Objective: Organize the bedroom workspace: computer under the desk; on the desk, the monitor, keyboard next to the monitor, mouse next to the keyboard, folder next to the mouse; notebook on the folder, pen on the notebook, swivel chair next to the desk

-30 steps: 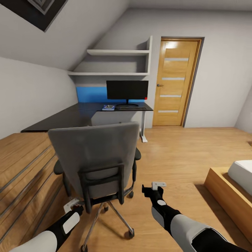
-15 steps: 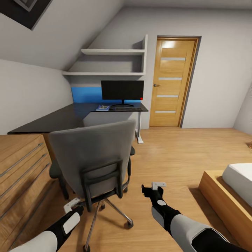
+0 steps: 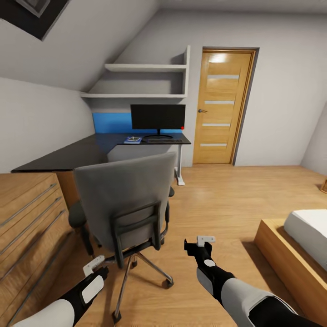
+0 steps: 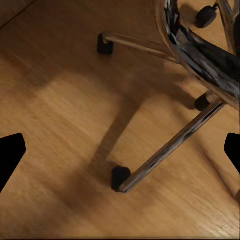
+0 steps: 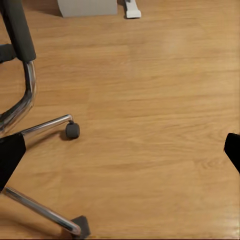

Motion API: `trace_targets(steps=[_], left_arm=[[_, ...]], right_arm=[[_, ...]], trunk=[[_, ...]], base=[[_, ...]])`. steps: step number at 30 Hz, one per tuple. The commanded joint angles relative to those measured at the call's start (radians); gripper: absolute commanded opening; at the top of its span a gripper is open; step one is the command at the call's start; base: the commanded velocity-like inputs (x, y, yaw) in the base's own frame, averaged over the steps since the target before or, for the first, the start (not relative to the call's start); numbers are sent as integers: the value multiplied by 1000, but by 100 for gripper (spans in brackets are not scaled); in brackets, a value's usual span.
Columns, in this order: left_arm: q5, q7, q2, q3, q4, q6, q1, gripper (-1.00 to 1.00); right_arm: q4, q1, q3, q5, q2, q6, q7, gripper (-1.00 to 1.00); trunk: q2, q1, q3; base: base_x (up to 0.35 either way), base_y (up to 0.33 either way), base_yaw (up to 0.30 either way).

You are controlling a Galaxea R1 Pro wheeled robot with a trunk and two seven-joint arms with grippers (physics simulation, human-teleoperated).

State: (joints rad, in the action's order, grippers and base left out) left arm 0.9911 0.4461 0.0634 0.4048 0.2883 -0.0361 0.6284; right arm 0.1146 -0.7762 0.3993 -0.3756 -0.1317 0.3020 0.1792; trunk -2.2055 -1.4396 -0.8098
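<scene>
Swivel chair (image 3: 125, 200) is the landmark, grey back facing the camera in the head view, chrome star base on casters on the wood floor (image 3: 218, 200). Left gripper (image 3: 93, 265) hangs low just beside the chair base on the dresser side, holding nothing; in the left wrist view its dark fingertips (image 4: 10, 155) sit at opposite edges, spread wide, with the chair's chrome legs (image 4: 165, 152) and casters between them on the floor. Right gripper (image 3: 200, 243) is near the chair on the bed side, a bit apart from the base, also holding nothing; right wrist view shows its fingertips (image 5: 10, 157) wide apart over bare floor, a chair leg and caster (image 5: 72, 131) close by. Beyond the chair, against the far wall, stands the desk (image 3: 81, 152), glossy black L-shaped top. On the desk beyond the chair: monitor (image 3: 158, 117) upright, black screen; keyboard (image 3: 162, 141) flat just in front of the monitor base; a small blue flat thing (image 3: 133, 139) next to the keyboard, too small to tell what lies on it. Pale grey box (image 3: 136, 152) under the desk behind the chair back, likely the computer, mostly hidden. Wooden dresser (image 3: 27, 218) just beside the chair on the left-arm side. Wood door (image 3: 221, 106) beyond the chair past the desk end. Bed (image 3: 299, 245) well apart from the chair on the right-arm side. Wall shelves (image 3: 145, 81) above the desk.
</scene>
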Motion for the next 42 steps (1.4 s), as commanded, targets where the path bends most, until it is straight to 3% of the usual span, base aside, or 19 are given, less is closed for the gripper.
trace_targets(steps=[1,13,17,19,20,25,42], left_arm=[[11,5,1,8,2,-4,0,100],[19,13,7,1,0,-1,1,100],[24,16,25,-4,-1,-1,0,100],[39,16,36,-31,-1,-1,0,100],[49,16,41,-60,-1,-1,0,100],[57,16,50,-96,-1,-1,0,100],[52,5,53,-104,0,-2,1,100]], right_arm=[[-1,-1,9,-8,0,3,4,100],[-1,-1,8,-8,0,3,5,100],[-1,-1,7,-8,1,3,5,100],[-1,-1,7,-8,1,3,5,100],[-1,-1,7,-7,1,3,5,100],[-1,-1,5,-8,2,3,5,100],[-1,-1,4,-14,18,58,5,100]], trunk=[[0,1,-1],[0,1,-1],[0,1,-1],[0,1,-1],[0,1,-1],[0,1,-1],[0,1,-1]], base=[[-241,193,0],[-195,205,0],[-32,46,0],[-10,15,0],[-4,6,0],[-2,3,0],[122,0,0]])
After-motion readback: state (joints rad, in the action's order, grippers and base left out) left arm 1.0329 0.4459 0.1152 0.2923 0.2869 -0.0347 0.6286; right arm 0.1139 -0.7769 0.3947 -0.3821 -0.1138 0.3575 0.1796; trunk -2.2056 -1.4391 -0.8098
